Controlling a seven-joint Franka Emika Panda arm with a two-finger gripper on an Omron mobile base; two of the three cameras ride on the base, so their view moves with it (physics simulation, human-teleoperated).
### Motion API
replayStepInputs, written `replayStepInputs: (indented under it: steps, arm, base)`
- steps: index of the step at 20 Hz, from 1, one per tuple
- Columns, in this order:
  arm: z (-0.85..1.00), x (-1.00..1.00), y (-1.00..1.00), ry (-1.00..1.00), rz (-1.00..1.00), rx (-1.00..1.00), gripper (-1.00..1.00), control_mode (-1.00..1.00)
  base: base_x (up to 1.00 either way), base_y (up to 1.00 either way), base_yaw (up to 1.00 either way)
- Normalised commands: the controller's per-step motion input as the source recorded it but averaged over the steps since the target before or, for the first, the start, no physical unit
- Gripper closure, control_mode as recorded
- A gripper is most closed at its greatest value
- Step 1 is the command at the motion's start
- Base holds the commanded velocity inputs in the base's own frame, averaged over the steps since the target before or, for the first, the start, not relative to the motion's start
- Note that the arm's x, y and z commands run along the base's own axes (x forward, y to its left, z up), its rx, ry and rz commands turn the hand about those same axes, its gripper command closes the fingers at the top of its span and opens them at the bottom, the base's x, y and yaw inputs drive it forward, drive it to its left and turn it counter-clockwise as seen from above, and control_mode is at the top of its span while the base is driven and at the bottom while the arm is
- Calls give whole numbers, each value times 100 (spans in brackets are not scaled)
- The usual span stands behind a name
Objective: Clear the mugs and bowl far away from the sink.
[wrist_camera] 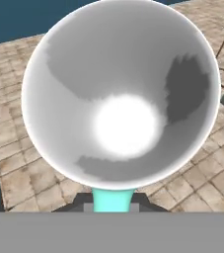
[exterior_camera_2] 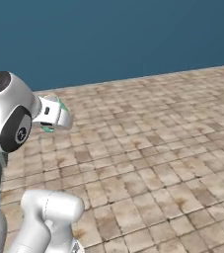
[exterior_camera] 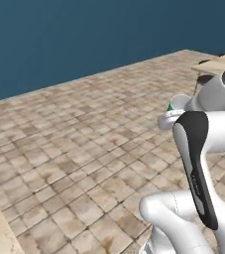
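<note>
Mug (wrist_camera: 121, 99) pinched in gripper (wrist_camera: 112, 200); hand view shows grey-white inside, base views teal edge.

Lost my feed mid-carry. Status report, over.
Gripper shut on teal mug, held up over tiled floor. Mug's white inside faces the hand camera. Nothing in the way ahead.

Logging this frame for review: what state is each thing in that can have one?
Teal mug: held off the floor, open mouth facing the hand camera, inside looks empty.
Gripper: shut on the teal mug's handle.
Tiled floor: furniture legs standing on the visible stretch.
</note>
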Motion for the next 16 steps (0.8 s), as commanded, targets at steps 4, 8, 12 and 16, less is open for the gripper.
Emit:
replayStepInputs:
  steps: [4, 8, 12, 16]
  arm:
    - [0, 0, 0, 0, 0, 0, 100, 100]
    - [0, 0, 0, 0, 0, 0, 100, 100]
    - [0, 0, 0, 0, 0, 0, 100, 100]
    - [0, 0, 0, 0, 0, 0, 100, 100]
  base:
    - [0, 0, -100]
    - [3, -1, -97]
    - [72, -6, -65]
    - [100, 7, -17]
